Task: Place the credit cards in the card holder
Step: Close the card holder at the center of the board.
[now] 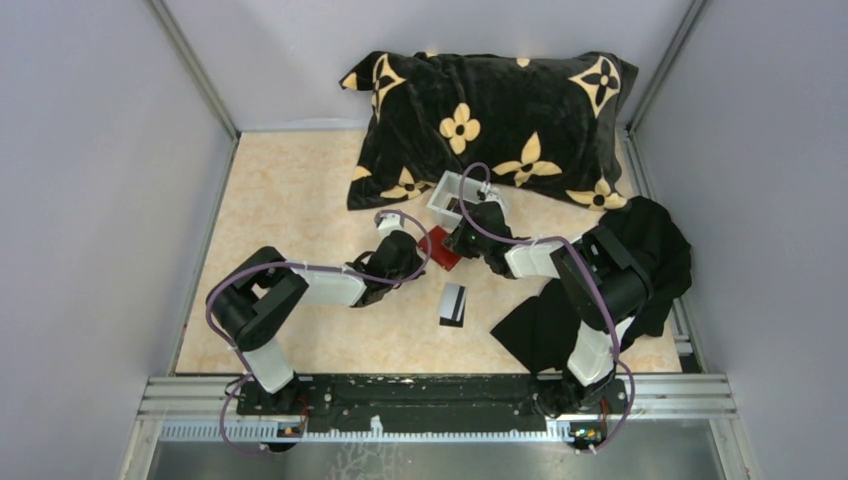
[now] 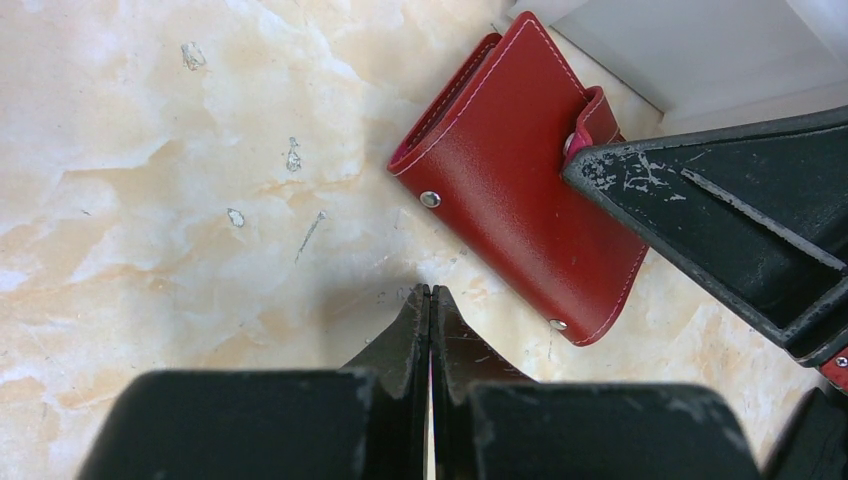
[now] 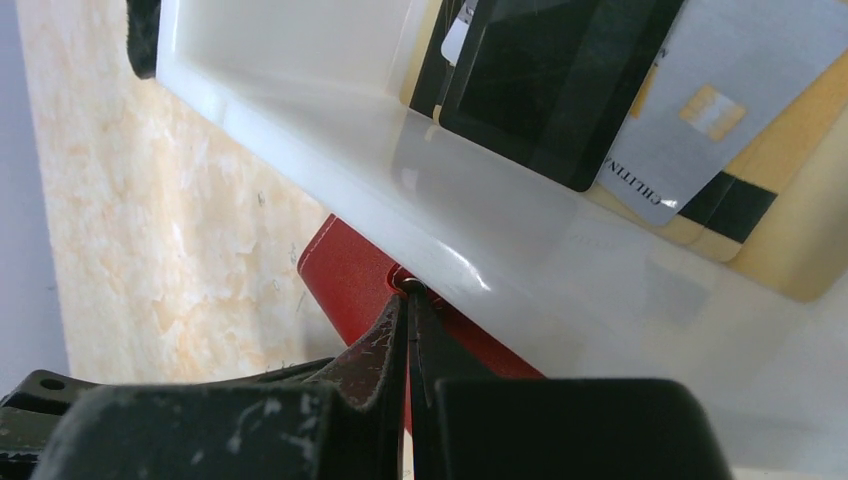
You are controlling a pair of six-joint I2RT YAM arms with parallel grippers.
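The red card holder (image 1: 441, 252) (image 2: 510, 190) (image 3: 345, 280) lies closed on the marbled table, right beside the white tray (image 1: 447, 190) (image 3: 350, 130). My right gripper (image 1: 453, 240) (image 3: 408, 290) is shut, its tips touching the holder's snap strap (image 2: 592, 115). My left gripper (image 1: 420, 247) (image 2: 430, 295) is shut and empty, its tips on the table just short of the holder's near edge. Several credit cards lie in the tray: a black one (image 3: 540, 90), a grey one (image 3: 700, 100) and a yellowish one (image 3: 790, 160). Another grey card with a black stripe (image 1: 453, 303) lies loose on the table.
A black pillow with yellow flowers (image 1: 490, 110) lies at the back, touching the tray. A black cloth (image 1: 600, 290) is spread under the right arm. Grey walls close in both sides.
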